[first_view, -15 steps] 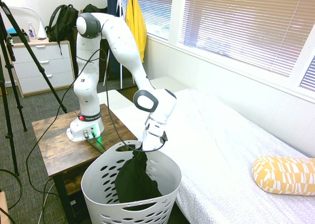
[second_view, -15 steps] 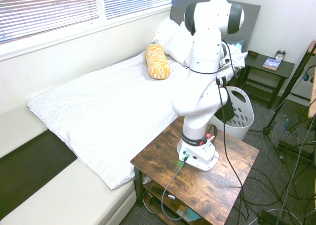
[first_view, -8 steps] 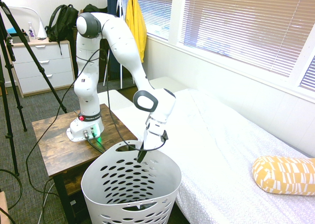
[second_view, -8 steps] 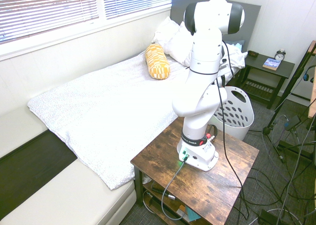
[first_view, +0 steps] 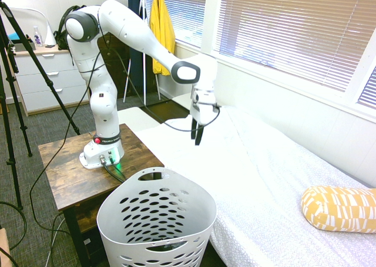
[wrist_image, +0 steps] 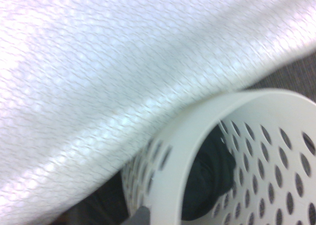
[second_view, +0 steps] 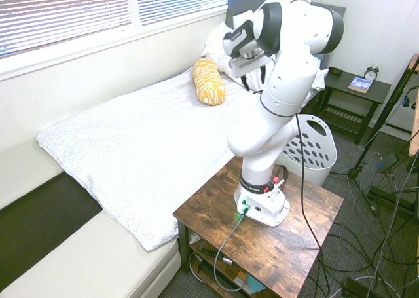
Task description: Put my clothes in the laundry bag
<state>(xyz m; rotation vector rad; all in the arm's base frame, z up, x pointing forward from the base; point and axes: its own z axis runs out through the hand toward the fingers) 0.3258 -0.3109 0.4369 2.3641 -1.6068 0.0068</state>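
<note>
Black garment (wrist_image: 210, 173): inside the laundry basket (first_view: 111, 233), low down, seen over the rim in the wrist view. Folds too dark to read. Basket upright, at the near side of the bed.

Gripper (first_view: 197, 135): jaws open, 2 dark fingers apart, nothing between them. It hangs above the bed, beyond the basket and clear of its rim.

Step in hand, judged: retreat after release. The 1 garment seen is in, so placement looks done. Next move: carry the open gripper away, no regrasp. Risk: a low path back could clip the rim and tip the basket.

Surface, sides per first exterior view: bed (first_view: 247, 167) under a pale patterned cover; yellow-and-white bolster (first_view: 338, 209) at right. Wooden table (first_view: 64, 167) left of the bed, bearing the arm.

Room: 3-drawer chest (first_view: 50, 79) far left; yellow garment (first_view: 161, 32) hanging at the far side, not the target. Window blinds (first_view: 282, 20) along the wall behind the bed. Second exterior view: dark nightstand (second_view: 376, 94) with 1 alarm clock (second_view: 371, 73) and 1 book (second_view: 360, 84).
</note>
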